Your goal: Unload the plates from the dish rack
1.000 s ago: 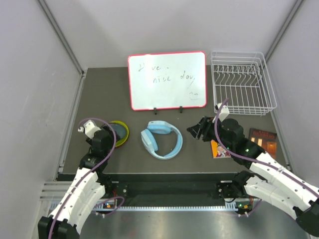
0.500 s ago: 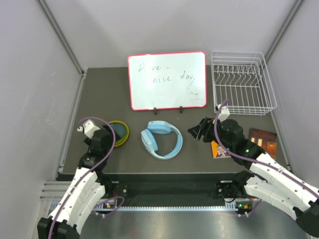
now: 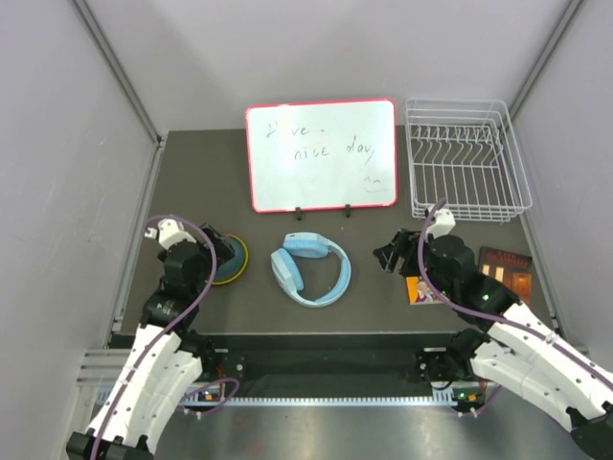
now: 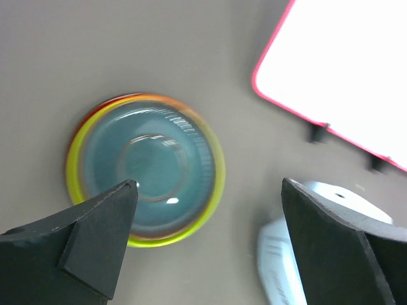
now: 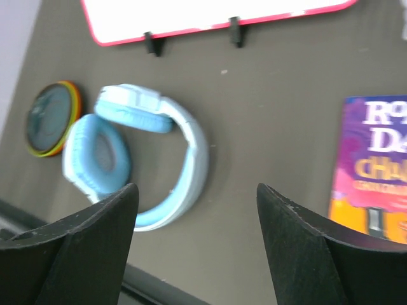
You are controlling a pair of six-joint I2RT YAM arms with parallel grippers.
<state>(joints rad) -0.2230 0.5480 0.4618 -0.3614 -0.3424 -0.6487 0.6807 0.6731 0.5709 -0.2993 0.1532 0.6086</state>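
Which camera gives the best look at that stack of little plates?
The left wrist view: the stack of plates sits large, seen from above, its coloured rims showing. Overhead, the left arm half covers it; the right wrist view shows it small at the edge.

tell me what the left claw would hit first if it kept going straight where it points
Probably the stack of plates: the open left claw points down at its rim. Depth is unclear, so it might miss and land on the table beside it.

Stacked plates [image 4: 152,166] beneath spread left gripper [image 4: 208,183]
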